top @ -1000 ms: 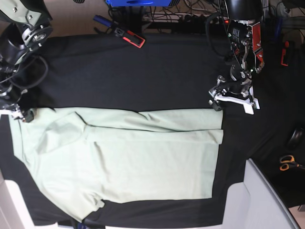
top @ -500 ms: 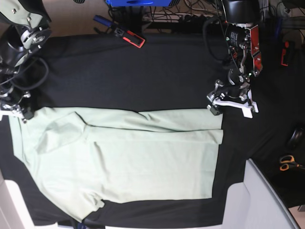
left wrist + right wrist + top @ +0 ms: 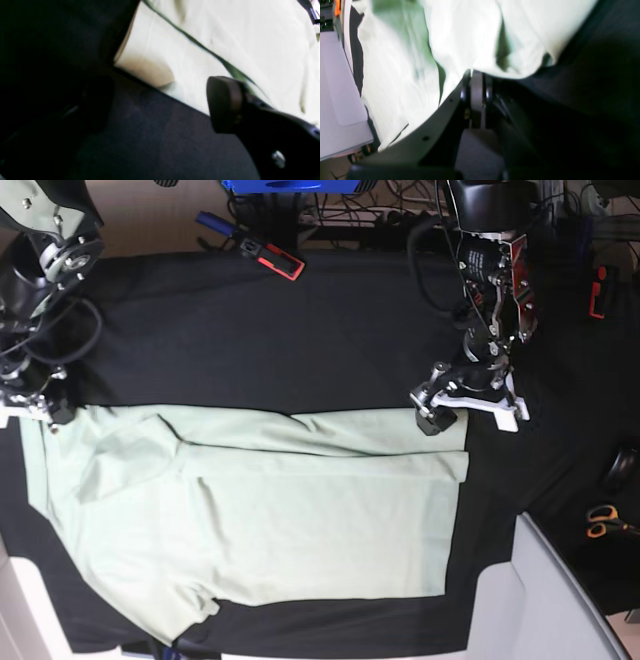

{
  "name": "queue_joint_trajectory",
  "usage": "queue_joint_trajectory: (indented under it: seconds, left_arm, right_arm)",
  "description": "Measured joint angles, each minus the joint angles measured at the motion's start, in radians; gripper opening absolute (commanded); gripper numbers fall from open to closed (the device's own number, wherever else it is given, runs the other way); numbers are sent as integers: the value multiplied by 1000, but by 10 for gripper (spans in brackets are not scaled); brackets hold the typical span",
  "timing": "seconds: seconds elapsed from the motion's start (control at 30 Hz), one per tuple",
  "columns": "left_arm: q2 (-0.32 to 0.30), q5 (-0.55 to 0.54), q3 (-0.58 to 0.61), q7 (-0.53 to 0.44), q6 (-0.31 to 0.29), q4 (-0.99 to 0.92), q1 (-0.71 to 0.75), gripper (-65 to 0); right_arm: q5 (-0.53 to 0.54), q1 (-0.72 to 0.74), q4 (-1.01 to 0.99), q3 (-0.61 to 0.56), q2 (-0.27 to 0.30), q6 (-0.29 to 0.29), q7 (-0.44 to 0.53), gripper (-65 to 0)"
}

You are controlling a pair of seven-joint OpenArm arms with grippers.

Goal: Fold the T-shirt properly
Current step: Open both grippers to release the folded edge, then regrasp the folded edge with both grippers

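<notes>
The pale mint-green T-shirt (image 3: 270,510) lies flat on the black tablecloth (image 3: 300,340), with its far long edge folded over. My left gripper (image 3: 465,412) is open at the shirt's far right corner. In the left wrist view one dark finger (image 3: 225,105) hangs over the shirt's hem (image 3: 155,72), low above the cloth. My right gripper (image 3: 38,412) is at the shirt's far left corner. In the right wrist view its fingers (image 3: 476,100) are pressed together, with shirt fabric (image 3: 460,37) bunched at their tip.
A red and black tool (image 3: 272,256) lies at the table's far edge, with cables behind it. Orange-handled scissors (image 3: 603,522) lie at the right. A pale grey surface (image 3: 560,600) overlaps the front right corner.
My left gripper has moved left and slightly down, up to the shirt's far right corner. My right gripper has shifted slightly up and left at the far left corner. The shirt has barely moved.
</notes>
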Motion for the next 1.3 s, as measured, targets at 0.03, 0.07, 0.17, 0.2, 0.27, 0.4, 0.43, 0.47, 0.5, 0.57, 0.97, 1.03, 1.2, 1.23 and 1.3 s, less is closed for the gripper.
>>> queue_joint_trajectory:
  seconds: [0.03, 0.07, 0.17, 0.2, 0.27, 0.4, 0.43, 0.47, 0.5, 0.57, 0.97, 1.03, 1.2, 1.23, 1.3]
  left_arm:
    - [5, 3, -39, 1, 0, 0, -1, -77]
    - [11, 3, -75, -2, 6, 0, 0, -77]
    - [11, 1, -128, -8, 8, -3, 0, -77]
    - [9, 1, -129, -14, 7, -14, -5, -77]
    - [10, 4, -127, -31, 7, -37, -18, -77]
    - [9, 4, -127, -39, 2, -85, -61, -77]
    - [9, 4, -127, -43, 2, -98, -70, -77]
    - [10, 4, -127, -54, -1, -111, -80, -77]
    - [10, 6, -127, -60, -1, -124, -90, -77]
    - [16, 8, -128, -60, 0, -132, -104, -77]
    - [74, 5, -56, 12, 22, 81, 44, -79]
    - [68, 5, -60, 6, 23, 84, 34, -79]
    - [74, 4, -57, 6, 19, 94, 16, -79]
    - [74, 4, -57, 6, 19, 94, 16, -79]
    - [74, 4, -58, 8, 19, 94, 15, -79]
  right_arm:
    - [-1, 0, 0, 0, 5, -1, 0, -650]
    - [-1, -1, 0, 0, 6, 0, -2, -650]
    - [0, -1, 1, 0, 2, 0, -1, -650]
    - [0, -1, 1, 0, 0, 1, -5, -650]
    - [0, -1, 1, 0, 1, 1, -9, -650]
    - [0, -6, 1, 0, 3, 1, -8, -650]
    - [0, -6, 1, 0, 1, 2, -9, -650]
    - [0, -9, 1, 0, 0, 2, -6, -650]
    - [0, -11, 1, 0, -2, 3, -9, -650]
    - [0, -14, 1, 0, 1, 3, -8, -650]
    - [0, -17, 1, 0, 3, 2, -8, -650]
    - [0, -17, 1, 0, 3, 3, -8, -650]
    - [0, -17, 1, 0, 3, 3, -8, -650]
    - [0, -17, 1, 0, 3, 3, -8, -650]
    - [0, -17, 1, 0, 3, 3, -8, -650]
